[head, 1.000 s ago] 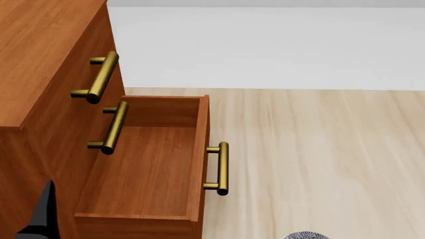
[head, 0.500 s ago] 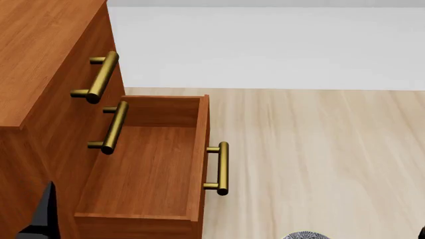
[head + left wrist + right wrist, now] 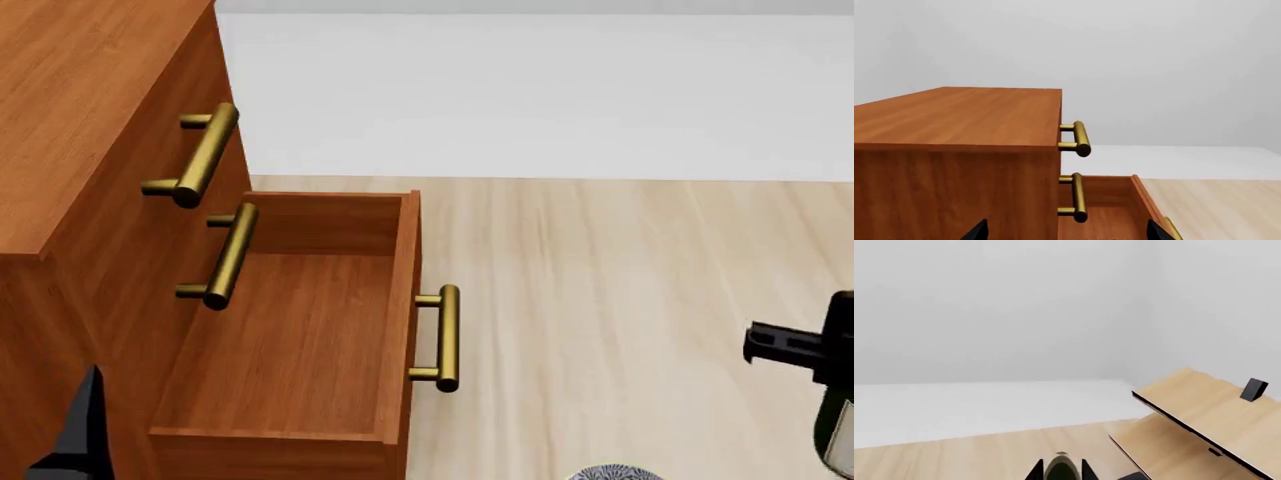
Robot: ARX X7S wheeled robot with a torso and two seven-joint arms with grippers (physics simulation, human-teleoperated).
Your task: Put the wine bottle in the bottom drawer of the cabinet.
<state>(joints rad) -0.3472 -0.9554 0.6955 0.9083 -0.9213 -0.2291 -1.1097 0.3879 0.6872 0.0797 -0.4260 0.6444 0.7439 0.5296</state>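
Jaws of the right gripper (image 3: 1061,471) are seen closed on the wine bottle (image 3: 1061,469), whose dark green neck and tan cork stand between the two black fingertips at the bottom centre of the right wrist view. In the head view the same bottle (image 3: 839,445) appears only as a dark sliver with a pale label at the lower right edge, just under the black body of the right arm. The bottom drawer (image 3: 294,340) is pulled out at the lower left of the head view, its plain wood floor bare and its brass bar handle (image 3: 446,338) facing right. It belongs to the cabinet (image 3: 80,110), which fills the upper left, with two upper brass handles on its closed fronts. Jaws of the left gripper (image 3: 1064,232) are spread wide, only two black tips showing at the bottom edge of the left wrist view. A pale wooden rack (image 3: 1207,425) is seen at the lower right of the right wrist view. A patterned bowl's rim (image 3: 615,472) shows at the bottom edge of the head view.
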